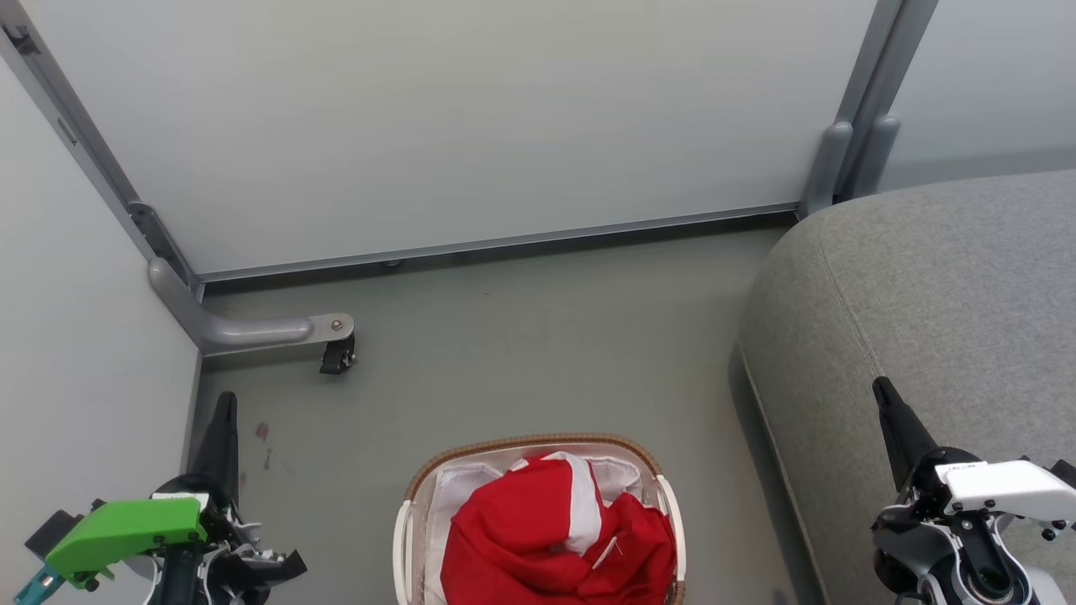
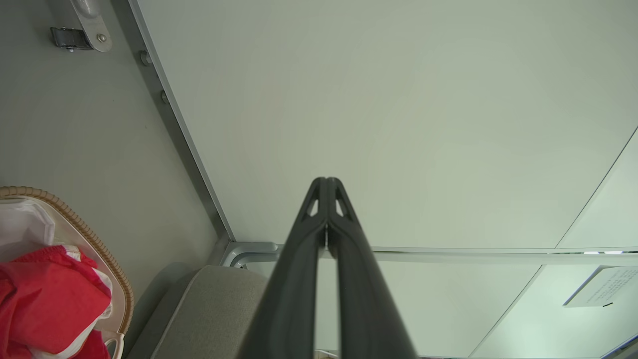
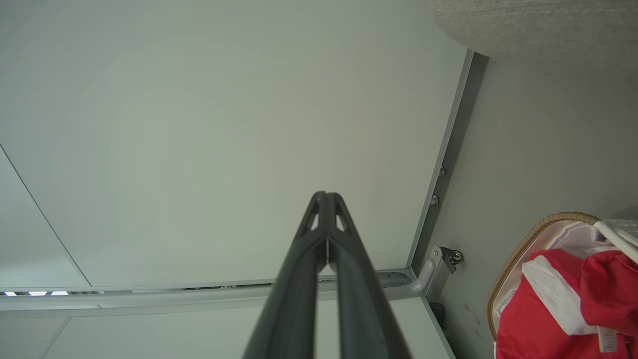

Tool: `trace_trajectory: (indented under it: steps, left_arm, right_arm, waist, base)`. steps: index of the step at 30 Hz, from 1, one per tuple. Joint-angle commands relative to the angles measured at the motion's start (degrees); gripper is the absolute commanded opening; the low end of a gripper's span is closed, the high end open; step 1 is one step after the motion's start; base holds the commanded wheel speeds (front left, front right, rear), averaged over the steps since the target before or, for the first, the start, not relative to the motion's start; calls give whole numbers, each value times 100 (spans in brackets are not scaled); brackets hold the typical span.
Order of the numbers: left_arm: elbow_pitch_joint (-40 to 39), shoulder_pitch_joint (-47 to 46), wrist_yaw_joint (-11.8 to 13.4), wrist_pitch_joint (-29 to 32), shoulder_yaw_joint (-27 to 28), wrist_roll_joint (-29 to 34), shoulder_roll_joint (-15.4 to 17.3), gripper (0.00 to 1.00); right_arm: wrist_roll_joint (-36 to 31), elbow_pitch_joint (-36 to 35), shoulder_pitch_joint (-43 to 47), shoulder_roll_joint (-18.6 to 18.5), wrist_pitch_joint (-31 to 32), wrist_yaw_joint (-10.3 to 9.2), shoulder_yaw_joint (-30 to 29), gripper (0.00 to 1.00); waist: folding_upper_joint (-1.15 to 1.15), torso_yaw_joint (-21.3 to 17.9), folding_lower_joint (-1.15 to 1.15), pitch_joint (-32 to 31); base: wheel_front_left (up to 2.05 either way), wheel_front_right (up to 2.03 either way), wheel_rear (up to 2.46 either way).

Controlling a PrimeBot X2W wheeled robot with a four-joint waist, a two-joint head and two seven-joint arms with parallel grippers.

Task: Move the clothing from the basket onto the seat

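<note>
The left claw [image 1: 224,405] is held shut, its fingers [image 2: 296,279] pressed together with nothing between them. The right claw [image 1: 879,386] is closed and empty likewise, as is seen along its fingers [image 3: 299,289]. Both hang clear of the work, the left over the floor [image 1: 521,336] near its left edge, the right over the seat [image 1: 941,294].

The clothing [image 1: 538,538] is heaped in the basket [image 1: 521,441], which stands on the floor between the claws, near the seat's rounded edge. None has been moved yet.

Several faults may be expected:
- The liner [image 1: 458,487] may be pinched along with the red cloth, since it lies bunched against it, and the basket (light plastic, by the look of it) dragged or tipped.
- The garments look tangled, so one may be trailed out by another and dropped on the floor.
- Cloth set too near the seat's rounded edge may slide off.

The floor is smooth grey-green with a few small marks. It is closed in by pale panels [image 1: 462,126] in metal frames that meet at its far left corner, where a castor foot [image 1: 336,357] juts out.
</note>
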Motion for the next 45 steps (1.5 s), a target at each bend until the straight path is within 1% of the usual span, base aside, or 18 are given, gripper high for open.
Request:
trace_trajectory:
  steps: [1,6,15,23,28,29,36,45]
  left_arm:
    - [0,0,0,-1,-1,0,0,100]
    - [218,170,7,-31,-51,7,-41,100]
    - [117,231,5,-287,-334,100,-33,100]
    - [8,269,3,-496,-494,365,-26,100]
    - [-92,240,2,-615,-550,730,-22,100]
    - [-157,221,1,-667,-574,1010,-20,100]
    - [-406,191,55,-821,-662,1626,-15,100]
    - [-631,168,181,-1006,-826,2723,-8,100]
  right_arm:
    - [0,0,0,0,-1,0,1,100]
    - [-8,202,169,70,-27,-2,35,100]
    - [-149,154,257,57,-284,-2,139,100]
    - [-498,161,293,46,-494,-2,97,100]
    - [-954,80,297,40,-613,-1,25,100]
    - [-1194,18,299,37,-665,-1,-7,100]
    - [-2095,-249,316,29,-821,-1,-103,100]
    - [-3412,-655,366,22,-1006,-1,-95,100]
  waist:
    - [0,0,0,0]
    - [0,0,0,1]
    - [0,3,0,-4]
    - [0,11,0,-14]
    - [0,16,0,-21]
    - [0,18,0,-23]
    - [0,25,0,-30]
    - [0,39,0,-28]
  base:
    - [0,0,0]
    - [0,0,0]
    - [0,0,0]
    - [0,0,0]
    - [0,0,0]
    - [0,0,0]
    - [0,0,0]
    - [0,0,0]
